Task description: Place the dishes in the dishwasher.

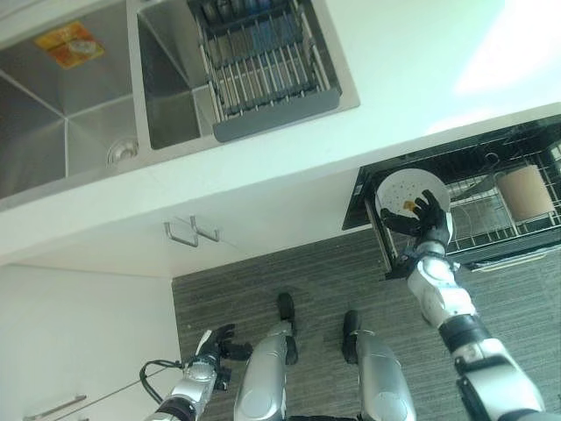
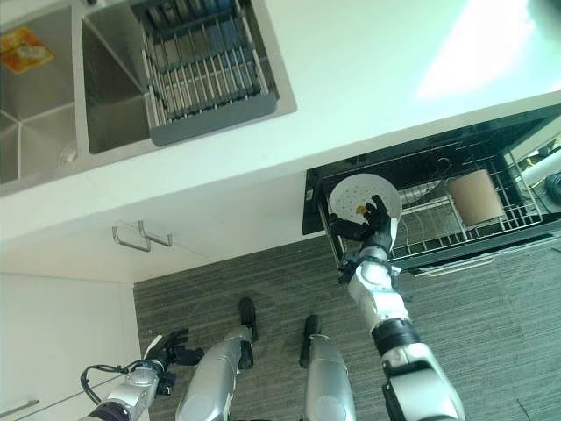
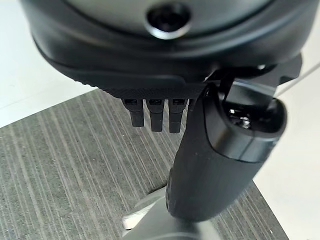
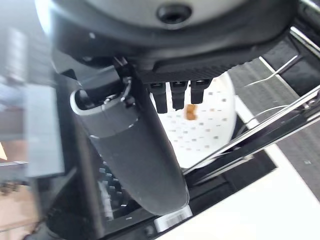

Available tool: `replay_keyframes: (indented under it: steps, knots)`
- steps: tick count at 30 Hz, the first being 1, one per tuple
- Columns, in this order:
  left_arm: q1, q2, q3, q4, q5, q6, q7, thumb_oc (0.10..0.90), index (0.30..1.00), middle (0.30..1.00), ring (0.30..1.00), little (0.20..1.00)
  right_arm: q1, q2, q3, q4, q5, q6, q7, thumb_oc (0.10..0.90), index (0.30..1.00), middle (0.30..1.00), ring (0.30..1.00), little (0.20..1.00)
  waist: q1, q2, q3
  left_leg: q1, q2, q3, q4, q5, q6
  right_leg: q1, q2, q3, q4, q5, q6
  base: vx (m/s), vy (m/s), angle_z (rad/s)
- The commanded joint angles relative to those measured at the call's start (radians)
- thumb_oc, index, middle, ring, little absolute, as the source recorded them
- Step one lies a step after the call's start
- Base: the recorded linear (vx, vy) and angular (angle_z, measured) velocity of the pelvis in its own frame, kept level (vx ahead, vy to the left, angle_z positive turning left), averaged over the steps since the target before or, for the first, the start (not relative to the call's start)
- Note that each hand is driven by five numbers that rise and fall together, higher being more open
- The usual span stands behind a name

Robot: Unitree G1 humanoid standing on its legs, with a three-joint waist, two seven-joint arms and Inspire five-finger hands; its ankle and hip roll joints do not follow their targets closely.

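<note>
A white plate (image 1: 405,195) with small dots and an orange mark lies face up at the left end of the pulled-out dishwasher rack (image 1: 504,230). My right hand (image 1: 424,221) is at its lower rim, thumb and fingers spread open over the face. The right wrist view has the plate (image 4: 212,127) just past the fingers, among the rack's wires. My left hand (image 1: 216,343) hangs low over the striped floor by the left cabinet, fingers relaxed and holding nothing; it is the left hand (image 3: 220,150) close up in its own wrist view.
A brown cup (image 1: 526,191) lies in the rack to the right of the plate. Above runs the white counter (image 1: 421,79) with a steel double sink (image 1: 70,132) holding a wire dish drainer (image 1: 263,61). Two cabinet handles (image 1: 188,232) stick out below the counter.
</note>
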Motion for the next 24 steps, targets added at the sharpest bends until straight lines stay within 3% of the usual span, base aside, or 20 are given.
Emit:
replay_keyframes:
  steps: [1, 4, 7, 9, 12, 17, 24]
  knots:
    - [0.070, -0.022, -0.007, 0.006, -0.009, -0.026, 0.000, 0.800, 0.900, 0.900, 0.900, 0.900, -0.027, -0.088, -0.048, -0.088, -0.200, -0.144, -0.158, 0.800, 0.900, 0.900, 0.900, 0.900, -0.016, -0.010, -0.062, 0.035, -0.019, 0.027, 0.189, -0.340, 0.013, 0.050, 0.017, 0.001, -0.116, -0.051, 0.020, 0.07, -0.038, -0.10]
    - [0.120, -0.036, 0.027, 0.007, 0.036, -0.026, -0.014, 0.800, 0.900, 0.900, 0.900, 0.900, 0.071, -0.105, -0.078, -0.252, -0.314, -0.178, -0.199, 0.800, 0.900, 0.900, 0.900, 0.900, -0.033, -0.018, -0.113, 0.081, -0.018, 0.036, 0.189, -0.351, 0.012, 0.101, 0.017, 0.006, -0.116, -0.072, 0.017, 0.09, -0.058, -0.15]
    - [0.154, -0.044, 0.051, 0.002, 0.057, -0.026, -0.024, 0.800, 0.900, 0.900, 0.900, 0.900, 0.135, -0.113, -0.095, -0.347, -0.309, -0.243, -0.161, 0.800, 0.900, 0.900, 0.900, 0.900, -0.043, -0.028, -0.142, 0.106, -0.011, 0.040, 0.189, -0.354, 0.009, 0.128, 0.022, 0.010, -0.116, -0.086, 0.012, 0.08, -0.077, -0.08]
    - [0.189, -0.045, 0.090, -0.005, 0.087, -0.019, -0.037, 0.800, 0.900, 0.900, 0.900, 0.900, 0.217, -0.157, -0.181, -0.513, -0.325, -0.309, -0.137, 0.800, 0.900, 0.900, 0.900, 0.900, -0.062, -0.046, -0.172, 0.131, 0.005, 0.044, 0.189, -0.356, 0.004, 0.155, 0.033, 0.017, -0.116, -0.101, 0.007, 0.11, -0.164, -0.09]
    - [0.218, -0.046, 0.143, 0.017, 0.099, -0.047, -0.051, 0.800, 0.900, 0.900, 0.900, 0.900, 0.329, -0.221, -0.361, -0.623, -0.343, -0.384, -0.200, 0.800, 0.900, 0.900, 0.900, 0.900, -0.095, -0.064, -0.195, 0.161, 0.021, 0.053, 0.189, -0.361, 0.000, 0.181, 0.046, 0.019, -0.116, -0.115, 0.000, 0.10, -0.154, -0.16]
    - [0.233, -0.020, 0.219, 0.050, 0.094, -0.030, -0.065, 0.800, 0.900, 0.900, 0.900, 0.900, 0.474, -0.249, -0.601, -0.576, -0.325, -0.379, -0.304, 0.800, 0.900, 0.900, 0.900, 0.900, -0.135, -0.086, -0.188, 0.210, 0.017, 0.075, 0.189, -0.364, 0.021, 0.217, 0.051, 0.030, -0.116, -0.109, -0.019, 0.07, -0.092, -0.09]
    - [0.210, -0.018, 0.245, 0.138, 0.065, -0.036, -0.104, 0.800, 0.900, 0.900, 0.900, 0.900, 0.613, -0.220, -0.777, -0.359, -0.387, -0.373, -0.407, 0.800, 0.900, 0.900, 0.900, 0.900, -0.192, -0.086, -0.194, 0.230, 0.024, 0.095, 0.189, -0.367, 0.010, 0.232, 0.053, 0.053, -0.107, -0.134, -0.018, 0.09, 0.007, -0.16]
